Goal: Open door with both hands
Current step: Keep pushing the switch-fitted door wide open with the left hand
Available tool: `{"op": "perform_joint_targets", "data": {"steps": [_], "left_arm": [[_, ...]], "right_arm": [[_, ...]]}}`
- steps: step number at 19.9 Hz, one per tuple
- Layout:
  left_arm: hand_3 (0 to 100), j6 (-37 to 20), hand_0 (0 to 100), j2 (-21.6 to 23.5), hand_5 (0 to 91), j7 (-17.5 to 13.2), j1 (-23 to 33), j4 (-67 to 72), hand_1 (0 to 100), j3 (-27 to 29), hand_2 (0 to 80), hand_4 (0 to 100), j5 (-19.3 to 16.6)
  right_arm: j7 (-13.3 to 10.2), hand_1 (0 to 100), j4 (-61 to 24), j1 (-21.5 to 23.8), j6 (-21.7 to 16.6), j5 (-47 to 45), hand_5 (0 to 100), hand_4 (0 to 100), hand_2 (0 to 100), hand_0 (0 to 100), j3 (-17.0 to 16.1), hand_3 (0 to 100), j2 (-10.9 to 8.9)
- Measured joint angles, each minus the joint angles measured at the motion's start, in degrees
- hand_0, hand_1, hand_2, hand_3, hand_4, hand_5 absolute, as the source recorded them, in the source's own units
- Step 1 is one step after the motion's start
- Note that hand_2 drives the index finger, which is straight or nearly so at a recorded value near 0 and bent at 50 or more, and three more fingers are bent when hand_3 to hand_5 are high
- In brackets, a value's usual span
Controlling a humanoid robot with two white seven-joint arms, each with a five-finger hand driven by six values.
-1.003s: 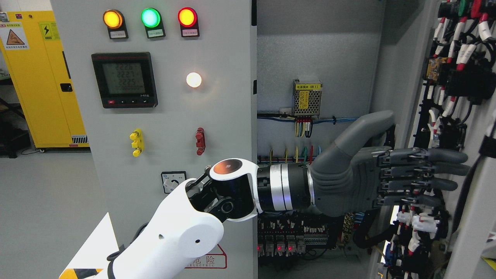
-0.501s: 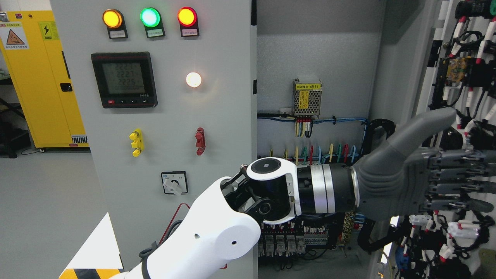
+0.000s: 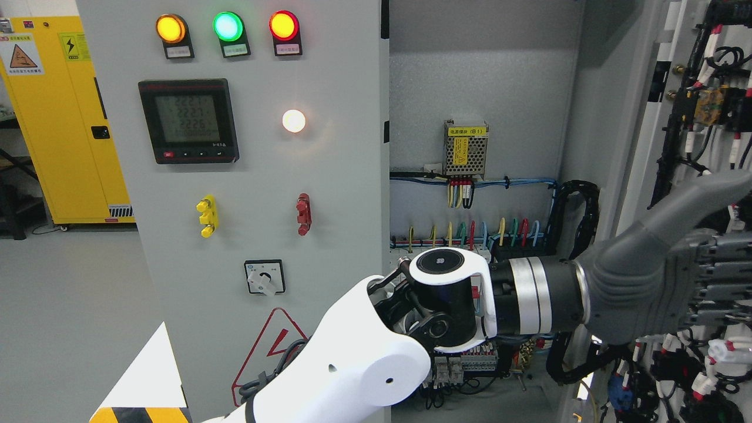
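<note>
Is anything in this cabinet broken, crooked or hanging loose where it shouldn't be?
Nothing stands out. The left robot hand lies flat, fingers extended, against the inside of the open right door, whose wiring looks bundled. The small power supply sits straight on the back wall, and the closed left door has its lamps lit.

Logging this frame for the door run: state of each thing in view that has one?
Right door: swung wide open, wiring side showing.
Left door: shut.
Left hand: flat against the right door, fingers extended, gripping nothing.
Amber lamp: lit.
Green lamp: lit.
Red lamp: lit.
White lamp: lit.
Meter: on, digits showing.
</note>
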Motion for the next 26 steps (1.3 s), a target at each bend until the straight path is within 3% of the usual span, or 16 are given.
{"op": "perform_joint_targets", "data": {"steps": [8,26], "left_arm": [[0,-2.57,0,-1.17,0.0,3.56,0.0,0.28,0,-1.77,0.0,0,-0.07],[0,-4.71,0,-2.13,0.0,4.24,-0.12,-0.14,0,-5.41,0.0,0,0.08]], "right_arm": [[0.0,6,0.0,0.11,0.0,0.0,0,0,0,21,0.03,0,0.01],[0.0,6,0.02,0.01,0.0,0.01,0,0,0,21,-0.02,0,-0.04]]}}
